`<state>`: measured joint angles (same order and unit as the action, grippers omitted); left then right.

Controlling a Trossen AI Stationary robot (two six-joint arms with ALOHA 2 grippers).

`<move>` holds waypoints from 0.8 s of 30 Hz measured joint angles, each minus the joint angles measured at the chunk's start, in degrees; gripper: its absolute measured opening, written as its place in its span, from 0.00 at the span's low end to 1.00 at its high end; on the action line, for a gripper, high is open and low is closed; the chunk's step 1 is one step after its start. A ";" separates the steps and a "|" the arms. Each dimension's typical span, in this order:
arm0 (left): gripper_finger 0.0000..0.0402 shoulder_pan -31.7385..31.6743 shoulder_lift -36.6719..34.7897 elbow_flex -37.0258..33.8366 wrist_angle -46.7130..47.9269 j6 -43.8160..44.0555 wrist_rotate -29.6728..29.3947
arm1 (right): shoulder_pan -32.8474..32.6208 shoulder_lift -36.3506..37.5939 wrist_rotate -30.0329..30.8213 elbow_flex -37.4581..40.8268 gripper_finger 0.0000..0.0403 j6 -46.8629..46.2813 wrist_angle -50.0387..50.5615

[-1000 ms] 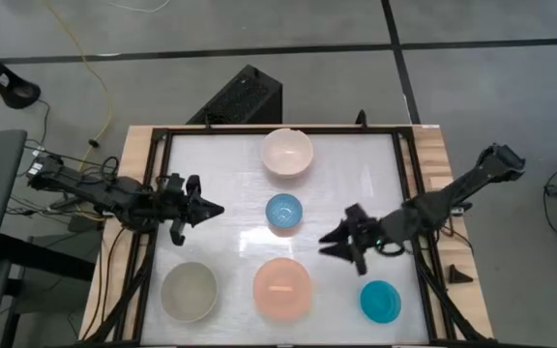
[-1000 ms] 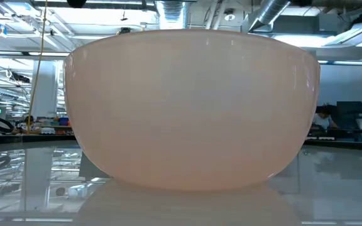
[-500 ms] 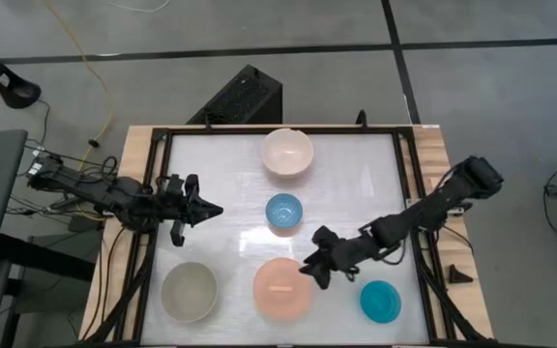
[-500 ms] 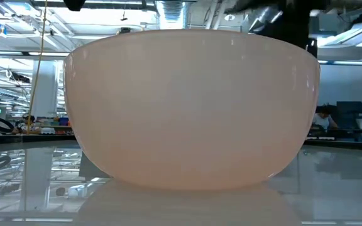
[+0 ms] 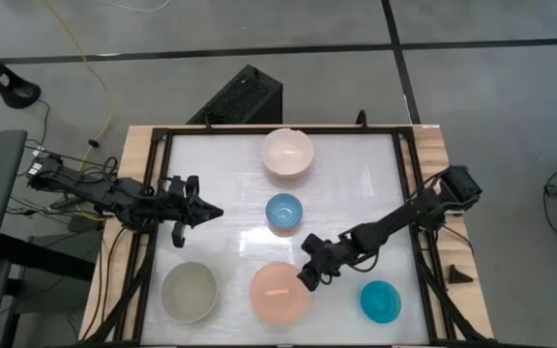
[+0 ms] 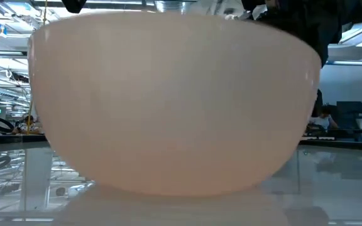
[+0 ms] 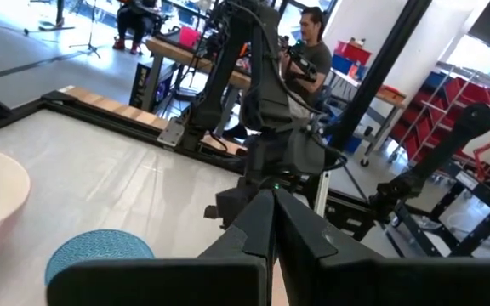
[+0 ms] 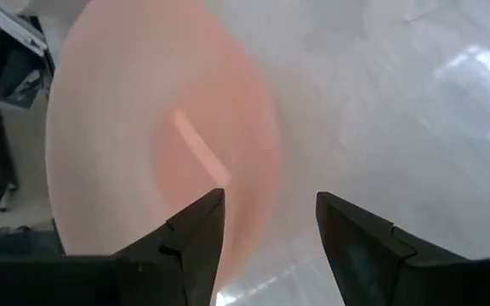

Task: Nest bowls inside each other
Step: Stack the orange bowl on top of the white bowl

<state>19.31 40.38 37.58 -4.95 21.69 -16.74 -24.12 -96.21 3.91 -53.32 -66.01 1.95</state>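
The right pincer (image 5: 305, 277) has swung across to the salmon-pink bowl (image 5: 278, 291), fingers spread over its rim, gripping nothing. The left pincer (image 5: 213, 210) hovers clenched above the worktop (image 5: 356, 184).

Five bowls (image 5: 280, 290) upright, apart, unnested on white table.

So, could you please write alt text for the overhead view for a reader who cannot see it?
Seen from above, the right pincer, open, reaches the rim of a salmon-pink bowl at the white table's near edge. A grey-beige bowl, teal-blue bowl, light blue bowl and cream-pink bowl sit apart. The left pincer, shut, waits at the left.
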 joint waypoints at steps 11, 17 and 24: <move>0.00 0.02 0.02 -0.04 0.98 0.06 -0.01 | 1.88 -0.63 -4.91 0.02 0.45 1.96 -6.74; 0.00 0.00 0.01 -0.04 1.23 -0.30 -0.03 | 3.40 -0.65 -8.41 0.02 0.17 3.05 -7.11; 0.00 0.00 0.00 -0.04 1.27 -0.46 -0.06 | 5.28 -0.65 -9.32 0.02 0.06 4.51 -9.97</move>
<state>19.31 40.38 37.54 -3.68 21.23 -16.80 -18.84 -96.86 -5.41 -53.30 -61.50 -8.02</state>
